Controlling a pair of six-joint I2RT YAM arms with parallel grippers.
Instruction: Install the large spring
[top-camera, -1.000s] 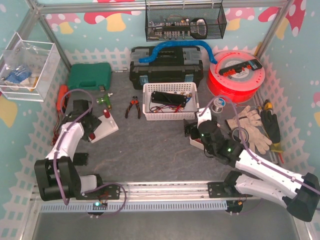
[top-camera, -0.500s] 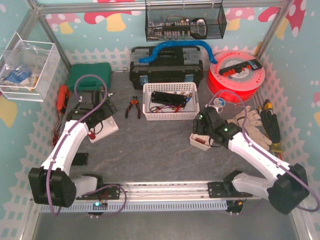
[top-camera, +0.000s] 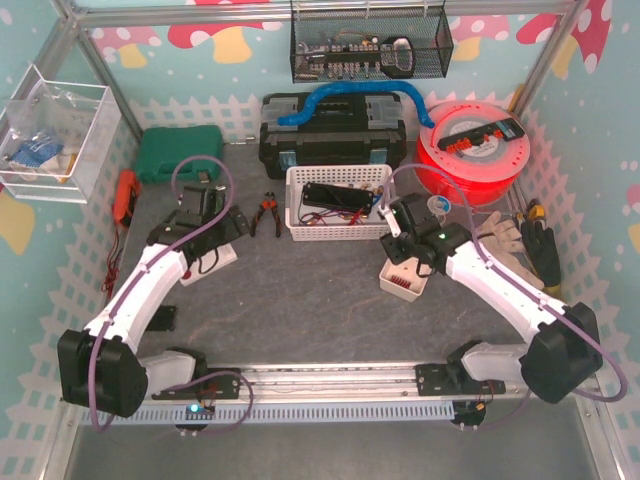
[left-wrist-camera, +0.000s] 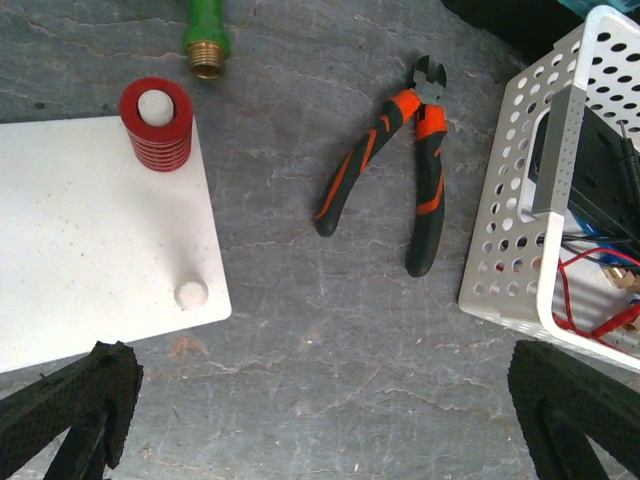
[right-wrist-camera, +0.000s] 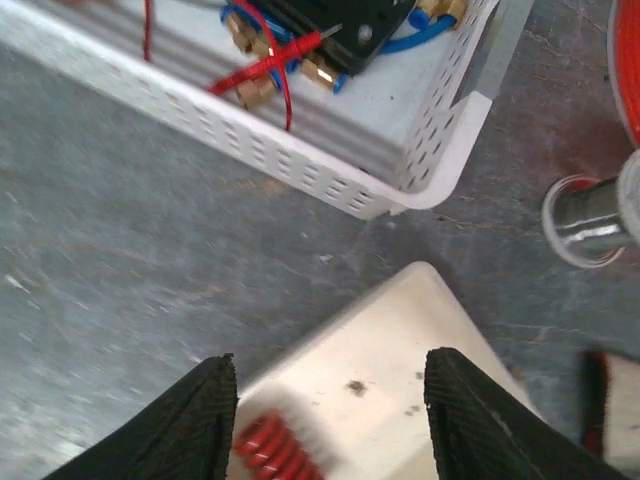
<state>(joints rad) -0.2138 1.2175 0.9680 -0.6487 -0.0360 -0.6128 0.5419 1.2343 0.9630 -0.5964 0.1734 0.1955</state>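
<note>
Over on the left of the worktop (top-camera: 300, 300), the left end effector (left-wrist-camera: 320, 415) had drawn back from the white peg plate (left-wrist-camera: 90, 240) and spread to its widest, empty. It left the large red spring (left-wrist-camera: 157, 124) seated upright over a corner peg, ahead of the fingers and well apart from them; installed, I judged. The right end effector (right-wrist-camera: 328, 420) had swung over the small white tray (right-wrist-camera: 400, 340), jaws narrowing but still part open and gripping nothing, a second red spring (right-wrist-camera: 268, 448) just beside one finger.

Orange-and-black cutting pliers (left-wrist-camera: 430, 180) lie on the grey slate desk (left-wrist-camera: 300, 380), just beside a white perforated plastic basket (left-wrist-camera: 505, 230) holding red leads. Behind stand a green plastic case (top-camera: 178, 153), a black toolbox with a blue hose lying across it and a red cable reel (top-camera: 470, 155), with pale work gloves (top-camera: 500, 255) nearby.
</note>
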